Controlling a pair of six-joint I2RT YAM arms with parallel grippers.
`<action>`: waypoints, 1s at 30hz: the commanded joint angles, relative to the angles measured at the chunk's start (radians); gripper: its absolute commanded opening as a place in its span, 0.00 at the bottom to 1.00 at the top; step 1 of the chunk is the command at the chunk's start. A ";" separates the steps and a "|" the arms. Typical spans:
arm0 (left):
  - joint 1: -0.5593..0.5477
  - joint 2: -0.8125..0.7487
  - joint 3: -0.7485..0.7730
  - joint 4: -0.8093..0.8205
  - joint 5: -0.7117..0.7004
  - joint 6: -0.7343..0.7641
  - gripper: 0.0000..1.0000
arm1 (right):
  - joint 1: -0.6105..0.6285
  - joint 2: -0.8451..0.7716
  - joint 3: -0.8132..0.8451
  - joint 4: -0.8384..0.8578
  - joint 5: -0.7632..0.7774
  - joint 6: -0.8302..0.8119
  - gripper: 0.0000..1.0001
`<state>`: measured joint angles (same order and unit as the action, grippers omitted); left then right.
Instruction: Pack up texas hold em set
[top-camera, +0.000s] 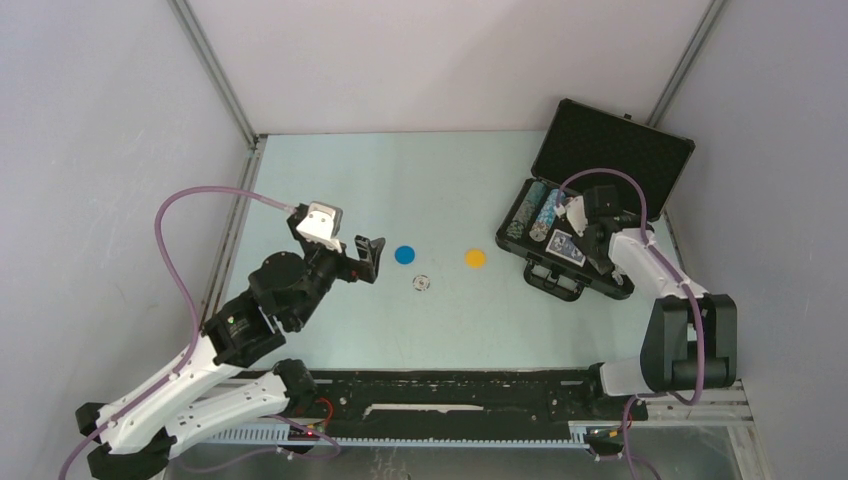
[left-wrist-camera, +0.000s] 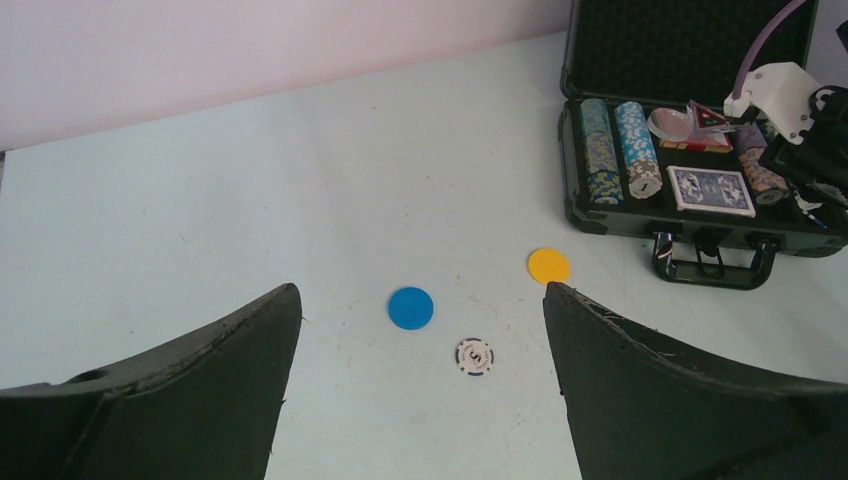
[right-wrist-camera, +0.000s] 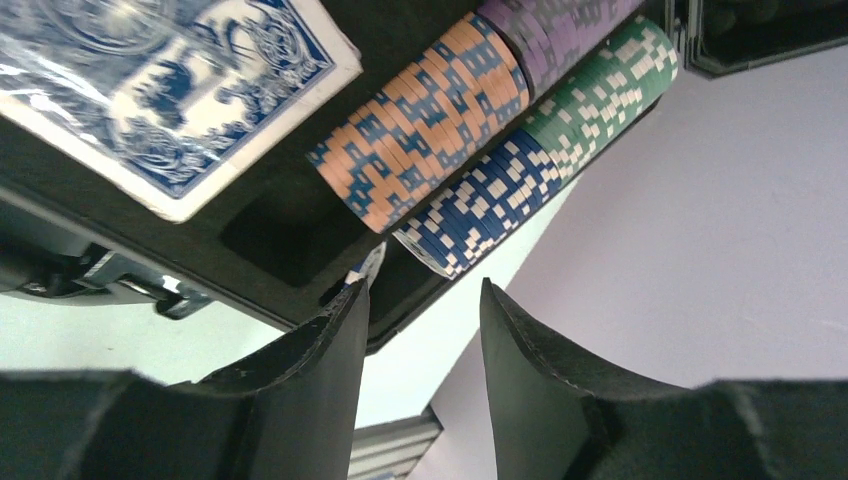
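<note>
The black briefcase lies open at the back right, lid up. Its tray holds rows of striped poker chips, a blue card deck and a red triangle. My right gripper hangs over the tray's right end, open with nothing between its fingers, just off the orange and blue-white chip rows. A blue disc, a yellow disc and one white poker chip lie loose on the table. My left gripper is wide open left of the blue disc.
The case handle sticks out toward the table's middle. Grey walls close in the pale table on three sides. A black rail runs along the near edge between the arm bases.
</note>
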<state>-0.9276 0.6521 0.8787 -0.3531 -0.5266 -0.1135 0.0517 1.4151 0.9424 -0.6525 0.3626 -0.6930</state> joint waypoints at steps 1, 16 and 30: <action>0.011 0.000 -0.020 0.031 0.022 -0.006 0.96 | 0.018 -0.051 -0.045 0.006 -0.048 0.046 0.54; 0.011 -0.022 -0.023 0.028 0.029 -0.009 0.96 | 0.007 0.041 -0.068 0.066 0.094 0.006 0.47; 0.003 -0.032 -0.021 0.026 0.064 -0.015 0.96 | -0.029 0.017 -0.093 0.116 0.167 -0.027 0.51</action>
<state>-0.9226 0.6281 0.8787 -0.3534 -0.4835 -0.1162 0.0345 1.4540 0.8619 -0.5823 0.4953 -0.6968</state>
